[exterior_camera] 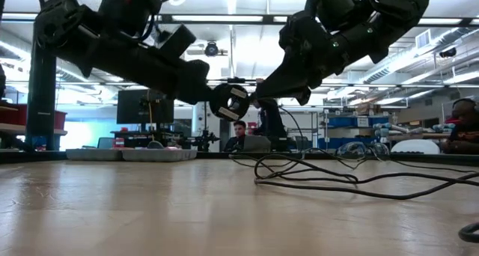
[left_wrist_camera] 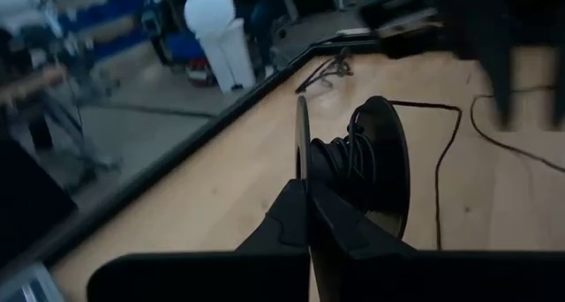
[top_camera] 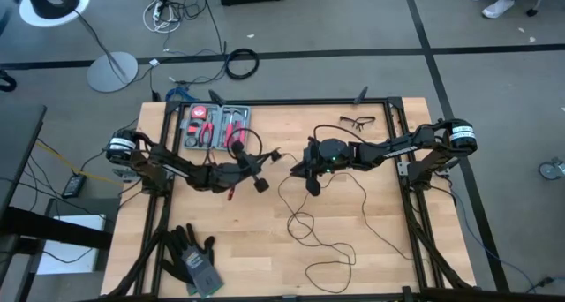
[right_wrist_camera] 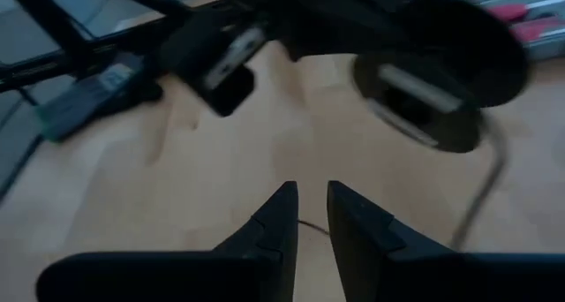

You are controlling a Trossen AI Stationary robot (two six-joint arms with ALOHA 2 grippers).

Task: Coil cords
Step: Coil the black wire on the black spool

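Nearest, loose cord (exterior_camera: 352, 177) sprawls across the bench (top_camera: 388, 249); few turns sit on the puck (left_wrist_camera: 366, 161), clamped by the left end effector (left_wrist_camera: 309, 196). The right end effector (right_wrist_camera: 305, 205), slightly parted, has a strand between its jaws, ungripped.

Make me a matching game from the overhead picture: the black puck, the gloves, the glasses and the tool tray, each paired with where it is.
Things:
1. puck
2. gloves
3. glasses
4. tool tray

Places, as the high view shows the table:
A. upper edge, right of the middle
B. clamped in the shut left gripper, lifted off the wood
C. lower left corner
D. upper edge, left of the middle

Pairs: 1-B, 2-C, 3-A, 4-D.
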